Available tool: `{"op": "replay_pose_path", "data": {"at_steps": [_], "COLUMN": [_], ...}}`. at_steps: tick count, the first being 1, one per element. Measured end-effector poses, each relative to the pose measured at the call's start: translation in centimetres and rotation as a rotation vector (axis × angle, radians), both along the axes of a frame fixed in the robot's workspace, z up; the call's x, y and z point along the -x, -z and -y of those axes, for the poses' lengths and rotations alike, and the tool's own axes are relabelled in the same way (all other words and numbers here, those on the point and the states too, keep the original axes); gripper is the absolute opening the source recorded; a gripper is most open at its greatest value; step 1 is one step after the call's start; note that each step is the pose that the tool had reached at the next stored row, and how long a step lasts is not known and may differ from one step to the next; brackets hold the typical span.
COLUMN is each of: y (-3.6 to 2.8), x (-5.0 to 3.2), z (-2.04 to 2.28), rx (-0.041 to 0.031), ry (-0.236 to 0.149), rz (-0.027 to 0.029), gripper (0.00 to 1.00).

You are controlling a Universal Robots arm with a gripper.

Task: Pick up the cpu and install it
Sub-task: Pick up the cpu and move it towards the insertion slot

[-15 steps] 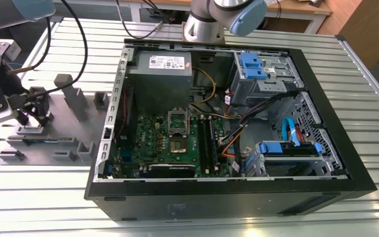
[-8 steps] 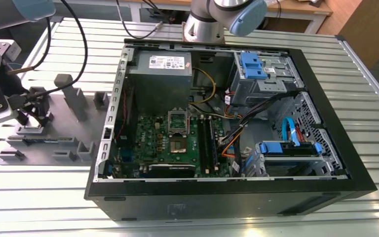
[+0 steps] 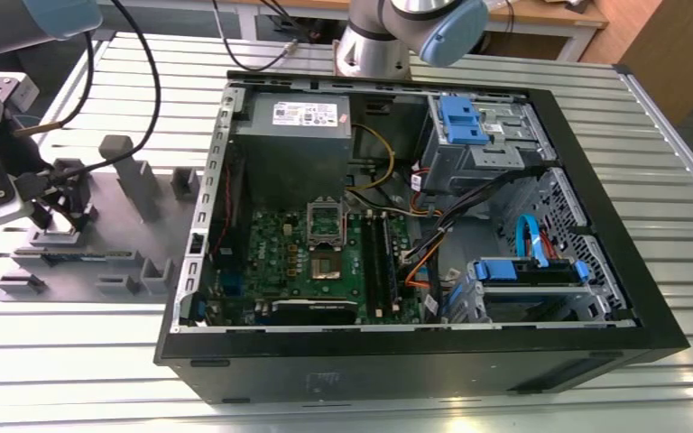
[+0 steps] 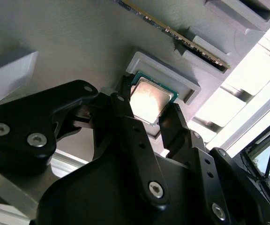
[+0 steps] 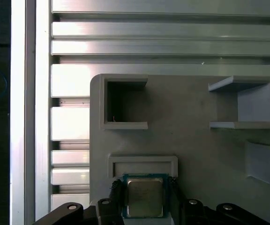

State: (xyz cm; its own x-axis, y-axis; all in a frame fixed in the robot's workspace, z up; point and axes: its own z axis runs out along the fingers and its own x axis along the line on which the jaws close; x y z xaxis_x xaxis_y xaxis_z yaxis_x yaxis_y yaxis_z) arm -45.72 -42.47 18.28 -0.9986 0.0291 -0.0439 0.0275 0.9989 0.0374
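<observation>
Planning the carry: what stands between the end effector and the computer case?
In the exterior view, upright grey holder blocks stand between the end effector and the computer case.

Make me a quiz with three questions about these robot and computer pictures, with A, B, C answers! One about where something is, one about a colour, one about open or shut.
1. Where does the cpu lie?
A) on the floor
B) in a recess of the grey holder plate
C) on a chair

2. What colour is the cpu's thin edge?
A) red
B) green
C) yellow

3. How is the computer case?
A) open, insides showing
B) shut
C) wrapped up

Answers:
1 B: both wrist views show it seated there, with the gripper right at it.
2 B: a green rim frames the silvery top.
3 A: the exterior view shows the motherboard inside.
</observation>
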Motion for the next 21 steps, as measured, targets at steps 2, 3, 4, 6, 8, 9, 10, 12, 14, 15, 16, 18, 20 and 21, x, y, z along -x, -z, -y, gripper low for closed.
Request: {"op": "replay_pose_path", "data": {"at_steps": [2, 3, 4, 6, 8, 9, 10, 12, 14, 15, 16, 18, 20, 21], "y": [-0.01, -0.01, -0.01, -0.01, -0.01, -0.01, -0.01, -0.01, -0.01, -0.01, -0.01, -0.01, -0.19, -0.36], "x": [0.01, 0.01, 0.01, 0.01, 0.01, 0.01, 0.01, 0.01, 0.01, 0.01, 0.01, 0.01, 0.00, 0.00], "z": [0.00, 0.00, 0.00, 0.00, 0.00, 0.00, 0.00, 0.00, 0.00, 0.00, 0.00, 0.00, 0.00, 0.00], "rx": [0.0001, 0.0000, 0.0000, 0.0000, 0.0001, 0.0001, 0.0001, 0.0001, 0.0000, 0.0001, 0.0000, 0.0000, 0.0000, 0.0000], "ry": [0.000, 0.000, 0.000, 0.000, 0.000, 0.000, 0.000, 0.000, 0.000, 0.000, 0.000, 0.000, 0.000, 0.000], "rz": [-0.0008, -0.0023, -0.0035, -0.0041, -0.0048, -0.0051, -0.0054, -0.0060, -0.0065, -0.0068, -0.0071, -0.0076, -0.0076, -0.0076], "gripper": [0.52, 0.52, 0.52, 0.52, 0.47, 0.47, 0.47, 0.47, 0.47, 0.47, 0.47, 0.47, 0.47, 0.47]}}
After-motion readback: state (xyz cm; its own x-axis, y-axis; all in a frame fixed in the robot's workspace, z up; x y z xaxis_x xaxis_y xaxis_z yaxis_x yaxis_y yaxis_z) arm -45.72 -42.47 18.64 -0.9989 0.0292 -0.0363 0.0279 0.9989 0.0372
